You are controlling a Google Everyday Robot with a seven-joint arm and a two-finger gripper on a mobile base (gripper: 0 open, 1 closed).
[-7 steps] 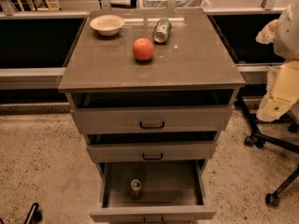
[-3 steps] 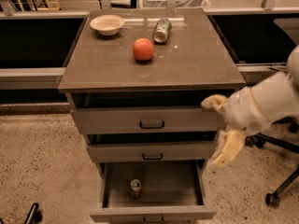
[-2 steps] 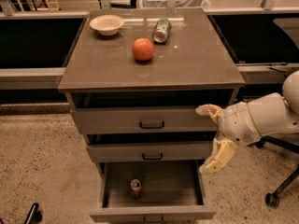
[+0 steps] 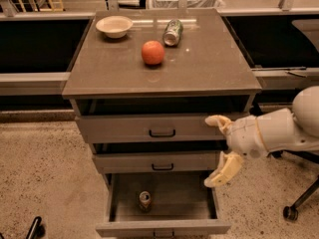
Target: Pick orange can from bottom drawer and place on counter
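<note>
One orange can [image 4: 145, 200] stands in bottom drawer [image 4: 164, 227]; pincer [image 4: 209, 152] gapes above-right.

White bowl [image 4: 114, 26], round orange fruit [image 4: 153, 52], green-and-white can [image 4: 172, 32] on its side.

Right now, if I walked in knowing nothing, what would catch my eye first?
The cream gripper reaches in from the right, open, beside the middle drawer. Below it, the bottom drawer stands pulled out with the orange can upright inside. On the counter, an orange fruit sits near the middle.
</note>
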